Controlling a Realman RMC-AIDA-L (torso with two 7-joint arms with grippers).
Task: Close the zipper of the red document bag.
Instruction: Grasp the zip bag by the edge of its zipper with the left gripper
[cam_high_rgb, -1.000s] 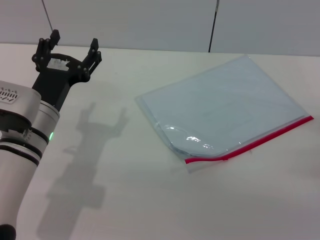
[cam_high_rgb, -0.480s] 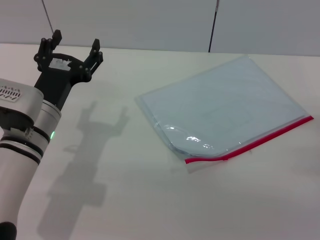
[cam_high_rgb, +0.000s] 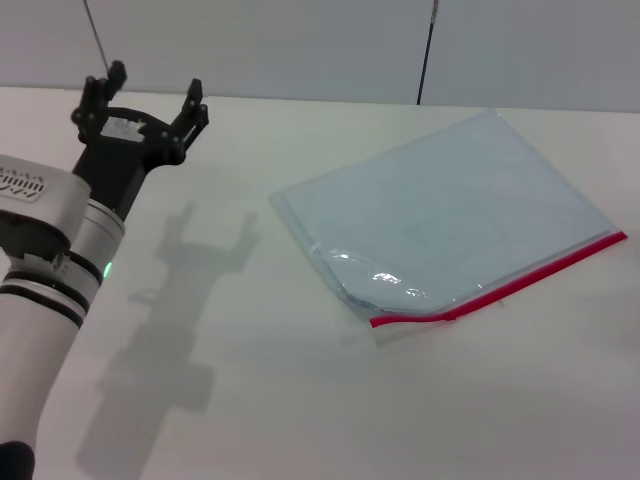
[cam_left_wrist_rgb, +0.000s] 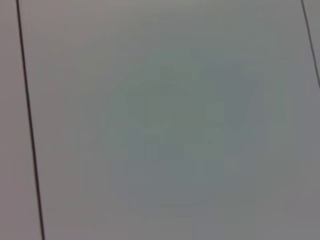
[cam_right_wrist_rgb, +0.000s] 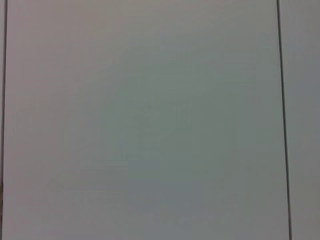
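Approach step: left gripper (cam_high_rgb: 147, 92) far left, fingers wide, empty, well apart from bag (cam_high_rgb: 450, 215). Right gripper unseen. Next: reach zipper (cam_high_rgb: 500, 287) along near-right edge.

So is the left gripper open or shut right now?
Open. In the head view the left gripper is raised over the table's far left, fingers spread wide with nothing between them, well clear of the red document bag.
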